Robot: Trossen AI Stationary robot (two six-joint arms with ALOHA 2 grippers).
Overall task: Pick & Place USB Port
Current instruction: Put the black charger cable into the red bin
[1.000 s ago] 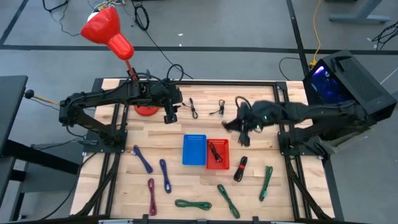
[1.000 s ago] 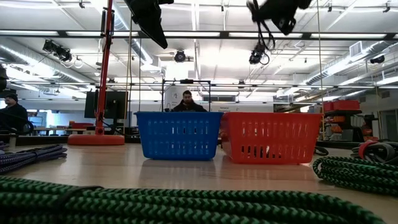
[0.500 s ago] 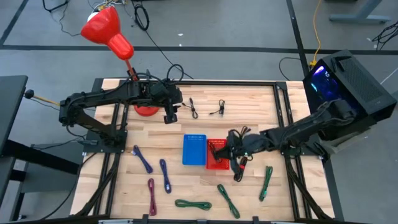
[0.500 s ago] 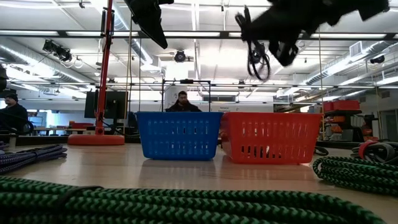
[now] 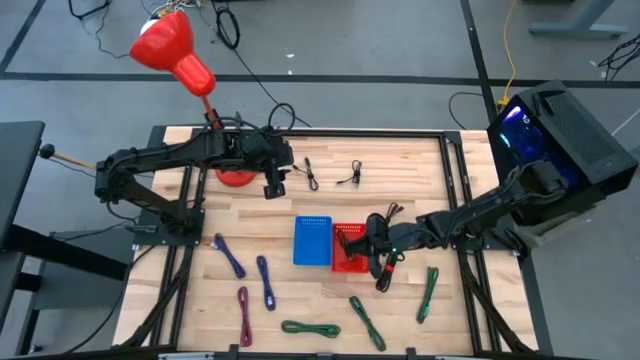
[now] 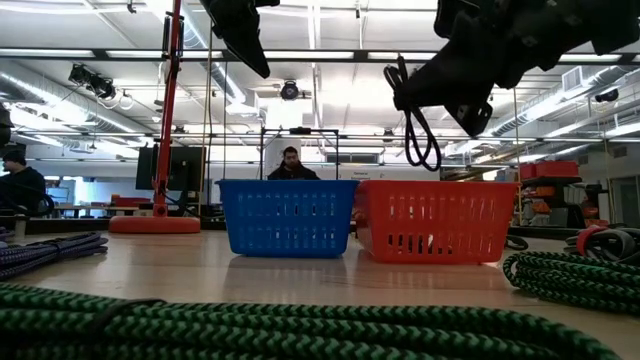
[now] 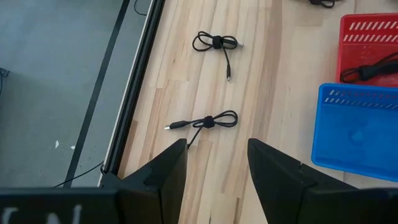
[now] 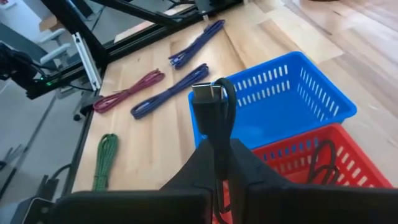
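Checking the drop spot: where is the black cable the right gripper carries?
The black cable hangs from the shut right gripper, above the red basket, which has the blue basket on its left in the high view.

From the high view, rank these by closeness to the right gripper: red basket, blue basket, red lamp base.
Measured from the right gripper, shut on a black cable:
1. Red basket, directly beside the gripper, toward the table's middle.
2. Blue basket, just beyond the red one.
3. Red lamp base, at the far back left, near the left gripper.
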